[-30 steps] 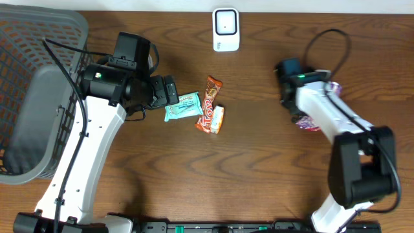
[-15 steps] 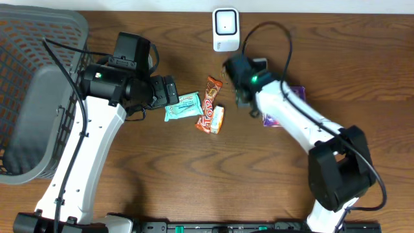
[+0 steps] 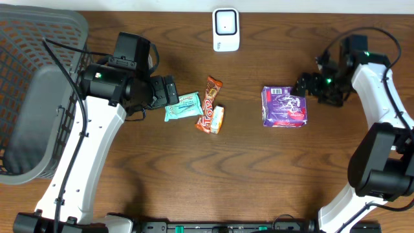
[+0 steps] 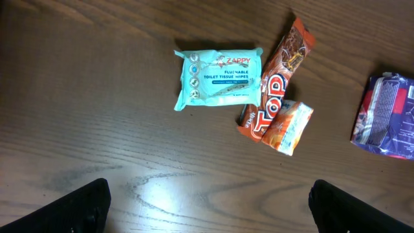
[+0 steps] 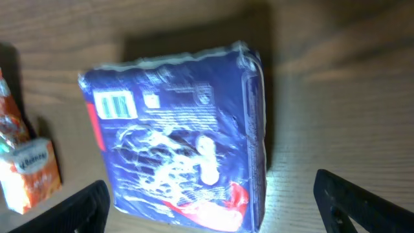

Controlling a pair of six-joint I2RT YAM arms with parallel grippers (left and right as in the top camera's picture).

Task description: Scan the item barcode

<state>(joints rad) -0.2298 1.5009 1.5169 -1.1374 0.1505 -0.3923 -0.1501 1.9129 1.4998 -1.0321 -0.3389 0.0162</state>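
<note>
A purple packet [image 3: 283,107] lies flat on the table right of centre, and its edge shows in the left wrist view [image 4: 388,116]. In the right wrist view the purple packet [image 5: 181,149] fills the middle, a white barcode [image 5: 111,105] facing up at its left end. My right gripper [image 3: 305,89] [image 5: 220,213] is open, its fingers [image 5: 84,207] standing wide on either side of the packet. A white scanner [image 3: 226,29] sits at the back centre. My left gripper [image 3: 169,90] [image 4: 207,213] is open and holds nothing, just left of a teal wipes pack [image 3: 183,107] [image 4: 218,77].
An orange Top bar [image 3: 209,103] [image 4: 278,84] and a small orange packet [image 3: 217,120] [image 4: 288,126] lie together beside the wipes. A grey mesh basket [image 3: 39,97] fills the left edge of the table.
My right gripper has opened and let go of the purple packet. The arm swung toward the scanner, then back right. The packet now lies further left. The left arm is still.
</note>
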